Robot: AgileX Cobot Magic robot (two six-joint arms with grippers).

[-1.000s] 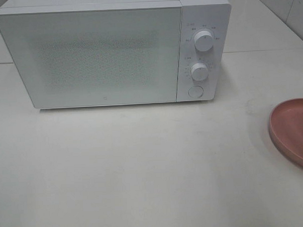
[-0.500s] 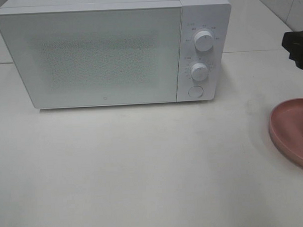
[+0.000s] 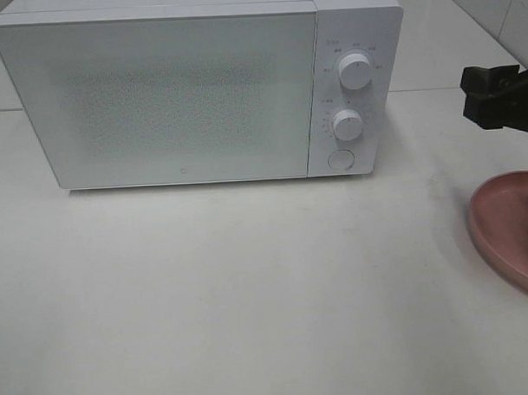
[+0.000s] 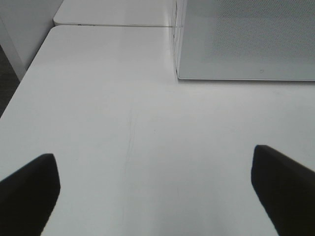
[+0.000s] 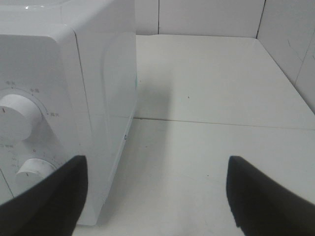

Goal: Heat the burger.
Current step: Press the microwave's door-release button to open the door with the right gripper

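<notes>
The right pincer [image 3: 476, 99] comes in at the right edge of the high view, raised off the white surface [image 3: 250, 293], with its dark fingertips pointing left toward the microwave [image 3: 182, 96]. It sits beyond the far rim of the pink plate [image 3: 508, 228], which the frame edge cuts. Its own wrist view shows the two fingers [image 5: 44, 199] set well apart, with nothing between them.

We cannot see the left pincer [image 4: 155, 191] in the high view. Its wrist view shows it spread wide over the bare surface, gripping nothing, and facing the microwave's lower front left corner.

Only the left wrist view shows the surface's left edge, where it drops away; a seam runs beside the microwave. The right wrist view shows the microwave's right side wall, the strip of surface next to it and the tiled wall behind. The upper knob [image 3: 355, 70], the lower knob [image 3: 347, 123] and the round button [image 3: 340, 159] face front, and the door is closed.

A wide stretch of surface lies in front of the microwave.

The high view shows only a sliver of what is likely the burger, on the pink plate.
</notes>
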